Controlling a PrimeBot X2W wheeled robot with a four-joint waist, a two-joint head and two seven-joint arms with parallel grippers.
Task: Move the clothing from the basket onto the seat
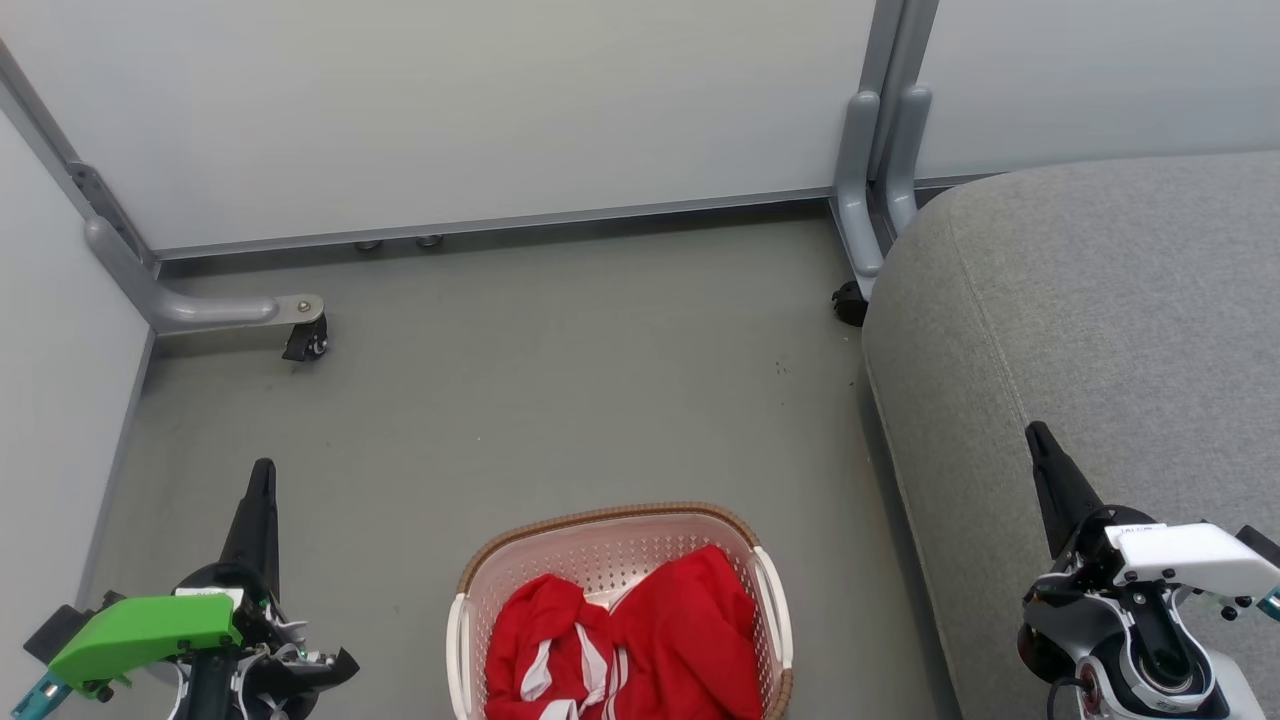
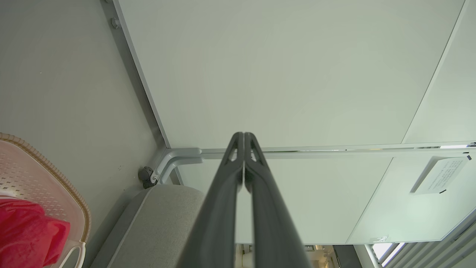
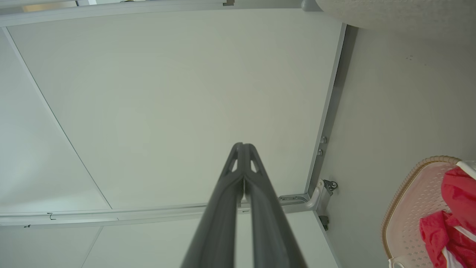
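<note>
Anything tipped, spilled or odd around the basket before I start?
Nothing stands out. The cream perforated plastic basket with a brown rim sits upright on the grey floor beside the grey upholstered seat, and the red, white-striped fabric clothing lies bunched inside it, none spilled on the floor.

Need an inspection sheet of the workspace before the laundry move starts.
Surface: grey floor, a few small specks.
Job's things: red clothing piled inside the basket; basket stands on the floor, left of the seat.
Clutter: nothing seen.
Grippers: left gripper shut, empty, left of the basket; right gripper shut, empty, seen against the seat.
Cables: nothing seen.
Surroundings: pale partition panels on grey feet with casters.
</note>
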